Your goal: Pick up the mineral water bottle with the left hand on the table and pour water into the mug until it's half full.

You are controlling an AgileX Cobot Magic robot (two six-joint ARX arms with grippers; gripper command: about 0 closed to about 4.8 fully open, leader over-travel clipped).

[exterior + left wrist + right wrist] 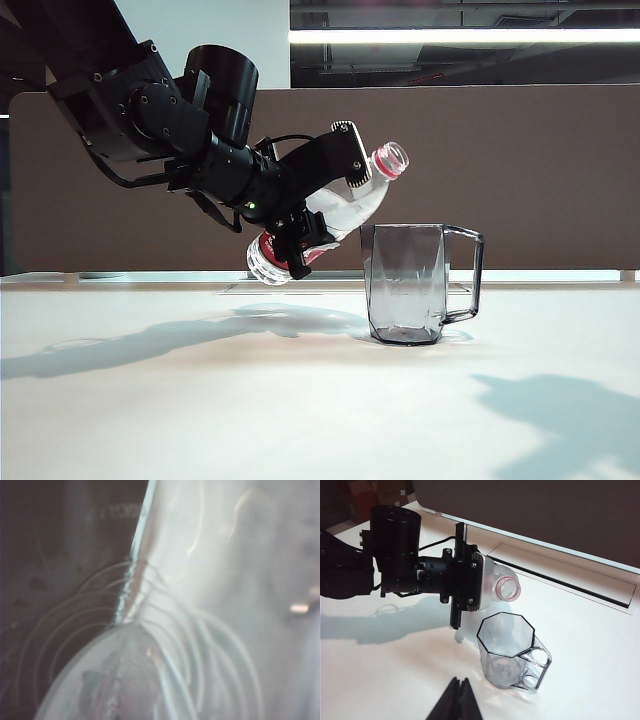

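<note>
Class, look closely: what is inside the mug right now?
The mug looks empty; no water shows. The left gripper tilts the uncapped bottle beside it. The right gripper is shut.

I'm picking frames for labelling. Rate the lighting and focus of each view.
Exterior view: sharp, backlit, a bright ceiling strip, long shadows across the table. Left wrist view: blurred, the bottle fills it, too close to focus. Right wrist view: clear and even, the mug crisp, the arm's shadow soft.

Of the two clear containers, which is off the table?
The mineral water bottle, tilted in the left claw; the mug stands on the table.
</note>
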